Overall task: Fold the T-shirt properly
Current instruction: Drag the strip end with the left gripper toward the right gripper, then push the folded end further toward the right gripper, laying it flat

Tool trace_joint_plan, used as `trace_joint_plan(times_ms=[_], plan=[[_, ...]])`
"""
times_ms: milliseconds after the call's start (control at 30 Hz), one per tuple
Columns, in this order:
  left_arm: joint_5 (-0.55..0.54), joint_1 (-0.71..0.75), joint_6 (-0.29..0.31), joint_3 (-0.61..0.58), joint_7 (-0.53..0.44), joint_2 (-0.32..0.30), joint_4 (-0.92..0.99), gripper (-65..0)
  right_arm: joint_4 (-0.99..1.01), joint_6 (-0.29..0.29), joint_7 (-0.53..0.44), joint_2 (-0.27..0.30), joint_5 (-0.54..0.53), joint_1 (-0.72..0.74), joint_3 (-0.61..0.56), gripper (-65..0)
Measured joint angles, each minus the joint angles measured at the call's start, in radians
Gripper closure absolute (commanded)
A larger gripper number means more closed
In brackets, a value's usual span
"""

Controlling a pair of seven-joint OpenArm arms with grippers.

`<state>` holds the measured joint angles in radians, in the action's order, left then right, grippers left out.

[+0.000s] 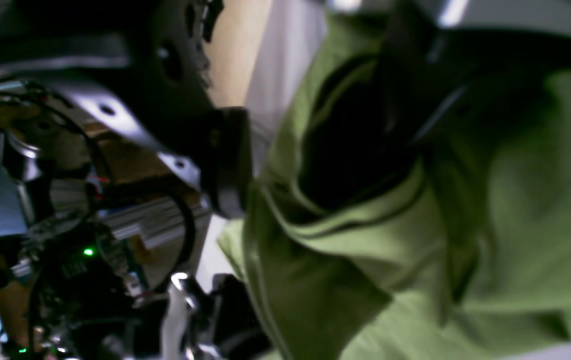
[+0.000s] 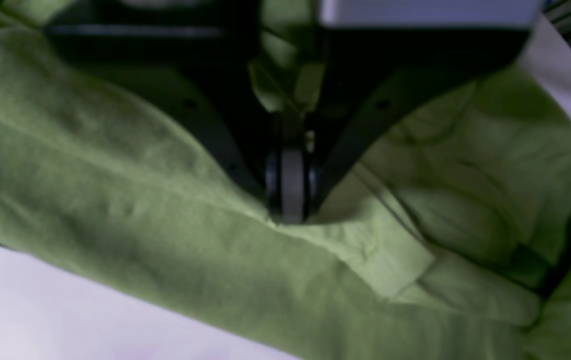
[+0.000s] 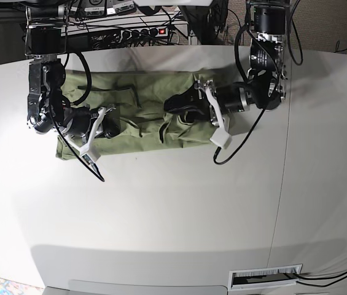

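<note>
T-shirt (image 3: 139,117): bunched in a long band across the far half of the white table (image 3: 179,209).
Right gripper (image 2: 288,215): pinched tight on a fold of green cloth at the band's left end.
Left gripper (image 3: 179,106): jaws part open over the rumpled right end, holding nothing.
Behind: power strip (image 3: 142,31) and cables beyond the far edge.
Near right: slotted vent (image 3: 265,278).

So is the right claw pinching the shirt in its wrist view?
Yes, the right claw has its fingers shut together on a raised fold of the green shirt.
</note>
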<state>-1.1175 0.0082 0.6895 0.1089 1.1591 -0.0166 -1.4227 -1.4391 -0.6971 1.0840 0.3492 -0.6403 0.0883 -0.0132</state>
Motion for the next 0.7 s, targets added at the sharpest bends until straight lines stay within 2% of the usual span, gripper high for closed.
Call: trace_joint_plan(times_ms=[133,367,500,700], plan=[[0.059,-0.038,0.0,0.005,-0.001,-0.035,0.0,-26.0,0.0,0.0,0.0,0.0,0.0,0.0,0.0,0.0],[0.057,-0.05,0.0,0.003,-0.001,-0.079,0.0,-26.0,0.0,0.0,0.0,0.0,0.0,0.0,0.0,0.0],[-0.025,-0.05,0.0,0.004,0.052,-0.107,0.0,-25.8,0.0,0.0,0.0,0.0,0.0,0.0,0.0,0.0],[-0.042,-0.05,0.0,0.003,0.061,-0.168,-0.016,-25.7,0.0,0.0,0.0,0.0,0.0,0.0,0.0,0.0]])
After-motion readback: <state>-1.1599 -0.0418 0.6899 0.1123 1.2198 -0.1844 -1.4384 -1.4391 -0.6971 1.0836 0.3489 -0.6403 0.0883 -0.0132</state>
